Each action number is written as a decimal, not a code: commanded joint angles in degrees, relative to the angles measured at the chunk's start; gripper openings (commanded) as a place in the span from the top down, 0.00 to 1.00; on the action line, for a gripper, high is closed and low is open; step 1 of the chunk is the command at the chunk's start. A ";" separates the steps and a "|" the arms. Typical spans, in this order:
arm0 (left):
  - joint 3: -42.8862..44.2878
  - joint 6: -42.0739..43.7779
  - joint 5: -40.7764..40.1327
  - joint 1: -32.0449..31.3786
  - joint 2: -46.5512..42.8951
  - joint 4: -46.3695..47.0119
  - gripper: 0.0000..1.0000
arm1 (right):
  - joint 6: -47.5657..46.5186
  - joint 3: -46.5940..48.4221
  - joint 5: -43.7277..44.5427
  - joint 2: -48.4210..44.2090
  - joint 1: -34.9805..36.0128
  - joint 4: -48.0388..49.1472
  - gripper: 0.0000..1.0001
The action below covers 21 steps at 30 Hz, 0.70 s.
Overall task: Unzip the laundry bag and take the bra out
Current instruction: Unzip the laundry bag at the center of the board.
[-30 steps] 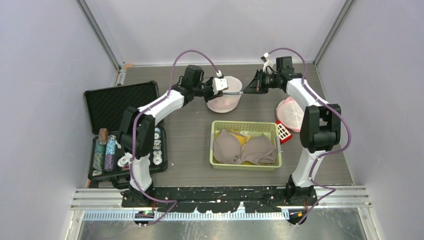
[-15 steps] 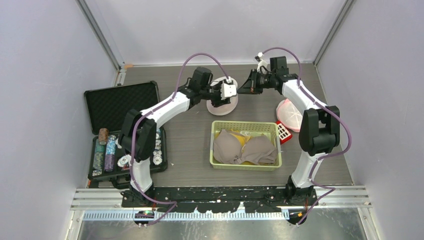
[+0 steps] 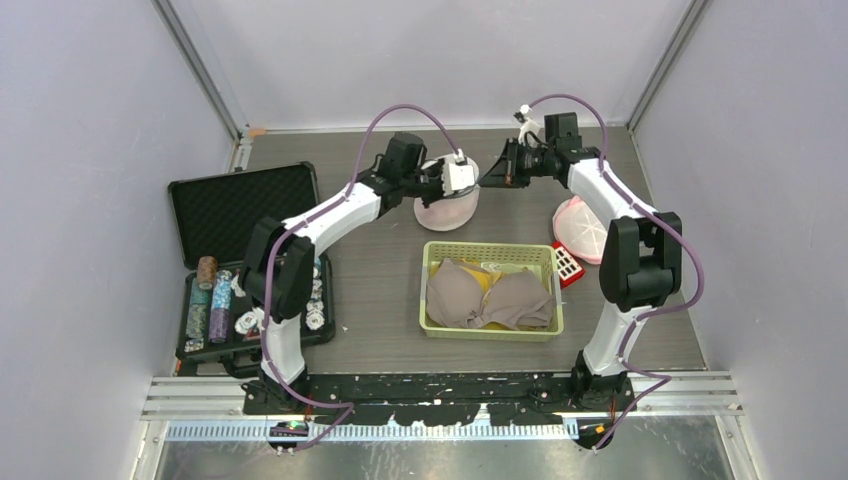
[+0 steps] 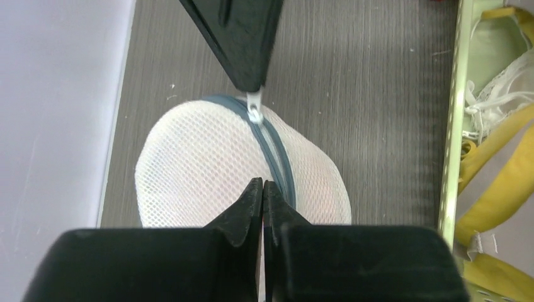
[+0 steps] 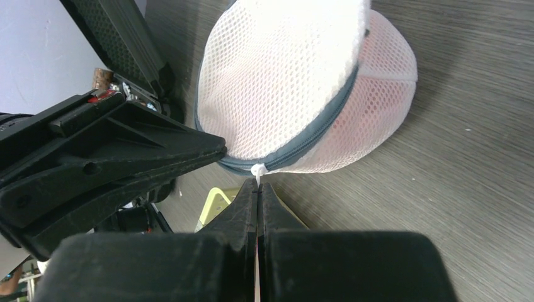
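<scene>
The laundry bag [image 3: 443, 207] is a white mesh dome with a grey-blue zipper, at the back centre of the table. In the left wrist view my left gripper [image 4: 262, 186] is shut, pinching the bag's mesh [image 4: 201, 163] beside the zipper [image 4: 274, 151]. In the right wrist view my right gripper [image 5: 257, 187] is shut on the white zipper pull [image 5: 257, 170] at the bag's [image 5: 289, 75] lower rim. The pull also shows in the left wrist view [image 4: 254, 108]. The zipper looks closed where it is visible. Something pink shows through the mesh [image 5: 384, 100]; the bra itself is hidden.
A green basket [image 3: 490, 250] holding beige and yellow bras sits in front of the bag. A second pink mesh bag [image 3: 582, 228] and a small red item [image 3: 567, 265] lie at the right. An open black case [image 3: 235, 205] with poker chips [image 3: 208, 300] stands at the left.
My left gripper has shifted right with the bag and turned it. My right gripper has moved slightly left, still on the pull.
</scene>
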 commanded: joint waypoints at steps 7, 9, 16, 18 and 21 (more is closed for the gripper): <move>-0.28 0.60 -0.86 2.20 -1.10 -1.37 1.00 | -3.25 2.30 -0.65 -1.32 -2.88 -1.22 0.99; -0.34 0.50 -0.86 2.36 -1.38 -1.64 1.00 | -3.11 2.12 -0.97 -1.38 -2.94 -1.33 0.99; 1.94 -4.06 0.09 0.01 -3.13 -2.07 0.53 | 1.47 -1.00 -1.49 -2.99 -2.64 3.02 0.99; 1.70 -4.80 0.94 -1.37 -3.49 -2.73 0.49 | 2.52 -1.61 -1.57 -3.26 -2.57 3.92 0.99; 1.14 -5.30 0.21 -3.30 -3.38 -2.44 0.48 | 3.32 -1.89 -1.80 -3.40 -2.33 4.59 0.99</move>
